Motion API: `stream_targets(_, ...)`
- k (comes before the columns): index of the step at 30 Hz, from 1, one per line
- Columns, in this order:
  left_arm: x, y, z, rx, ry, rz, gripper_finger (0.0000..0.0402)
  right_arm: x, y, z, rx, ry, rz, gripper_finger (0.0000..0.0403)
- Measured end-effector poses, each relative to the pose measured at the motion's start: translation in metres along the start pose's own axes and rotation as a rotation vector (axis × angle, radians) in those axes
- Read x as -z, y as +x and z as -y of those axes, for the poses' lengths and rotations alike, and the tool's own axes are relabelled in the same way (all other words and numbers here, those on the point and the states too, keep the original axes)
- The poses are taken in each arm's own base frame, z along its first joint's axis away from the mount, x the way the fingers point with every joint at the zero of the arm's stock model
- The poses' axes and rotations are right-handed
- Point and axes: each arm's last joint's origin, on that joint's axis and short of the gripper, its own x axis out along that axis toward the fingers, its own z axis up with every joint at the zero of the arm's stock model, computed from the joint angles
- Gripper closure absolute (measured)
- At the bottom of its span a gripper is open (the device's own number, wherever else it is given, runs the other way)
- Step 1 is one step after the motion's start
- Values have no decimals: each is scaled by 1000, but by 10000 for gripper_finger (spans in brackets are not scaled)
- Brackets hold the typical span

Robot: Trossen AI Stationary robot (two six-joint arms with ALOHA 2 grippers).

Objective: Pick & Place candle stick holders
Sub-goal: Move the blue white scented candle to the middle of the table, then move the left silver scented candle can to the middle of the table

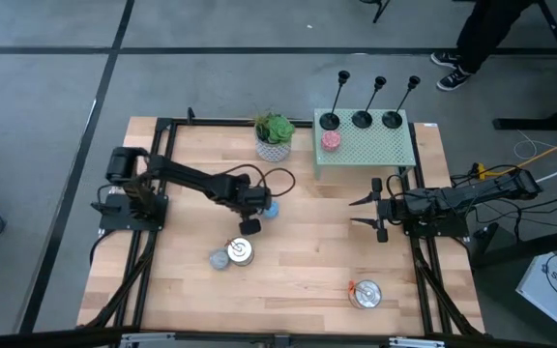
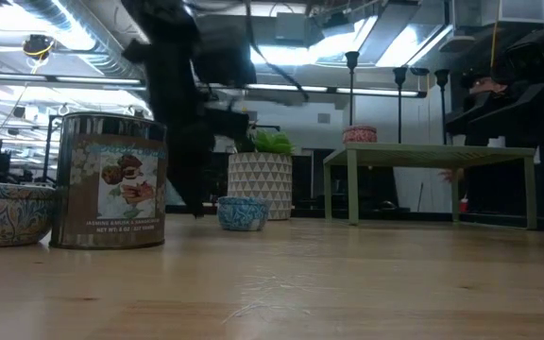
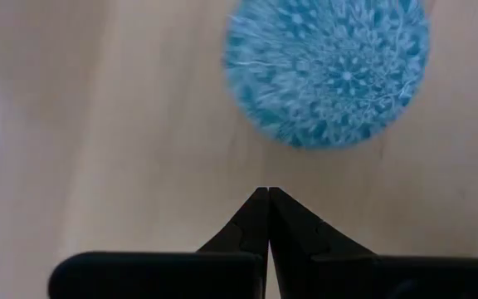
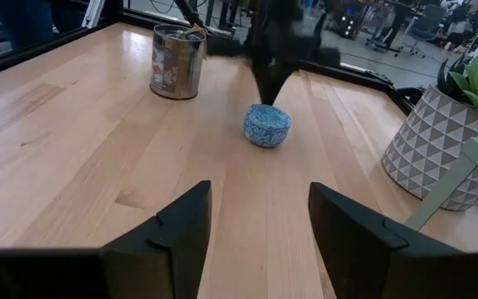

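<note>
High view: three candle stick holders stand upright in a row on the green perforated stand, well beyond both hands, a pink candle beside them; judged already placed there. Left hand hangs over mid-surface, blue candle just past its tips. Right hand waits near the stand's leg, fingers spread, holding nothing. Two tins lie nearer the surface's front edge.

Low view: holders' stems rise above the stand; blue candle sits on the surface under the dark left arm, plant pot behind.

Left wrist view: left hand clenched, tips touching, empty; blue candle just ahead, not touched.

Right wrist view: right hand released, facing the blue candle and a tin farther off
</note>
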Motion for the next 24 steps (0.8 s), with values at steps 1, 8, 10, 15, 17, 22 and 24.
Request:
stream_targets(1,-1,7,1,9,11,-4,400,0,0,0,0,0,0,199)
stream_targets(8,-24,22,10,30,73,62,399,0,0,0,0,1,3,199)
stream_targets(10,-38,21,14,65,75,170,400,0,0,0,0,0,2,199)
stream_targets(15,-73,10,23,167,118,548,399,0,0,0,0,0,2,199)
stream_targets(17,-85,9,26,182,139,694,399,0,0,0,0,0,3,199)
stream_targets(22,-94,3,29,190,149,832,400,0,0,0,-2,0,0,199)
stream_targets(24,-91,-3,29,194,151,806,399,0,0,0,-6,0,1,199)
